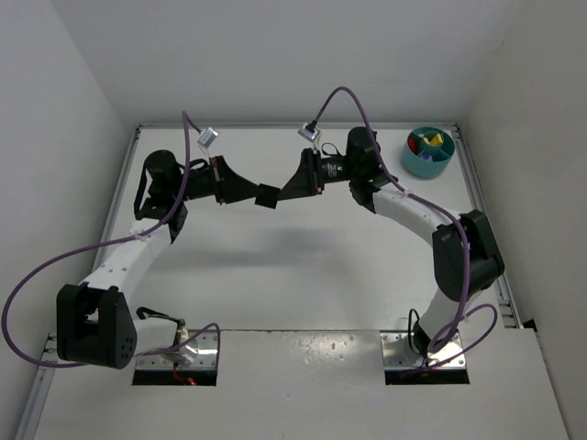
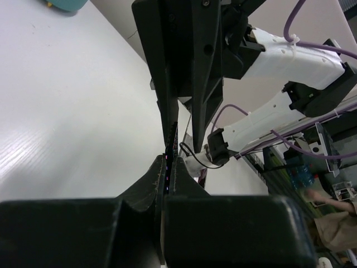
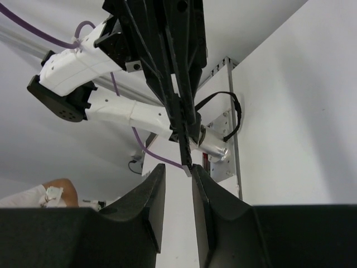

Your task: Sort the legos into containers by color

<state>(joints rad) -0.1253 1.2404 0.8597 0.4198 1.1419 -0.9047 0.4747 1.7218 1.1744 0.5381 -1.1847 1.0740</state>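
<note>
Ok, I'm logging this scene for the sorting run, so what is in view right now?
table: one, white, under everything.
dish: one, teal, far right corner of the table.
legos: yellow and red pieces visible, inside the dish; too small to count.
cables: two, purple, one running along each arm.
person: one, partly seen, in the background off the table.
left gripper: one, black, shut, raised over mid-table, tip to tip with the other.
right gripper: one, black, jaws slightly apart, facing the left one.
</note>
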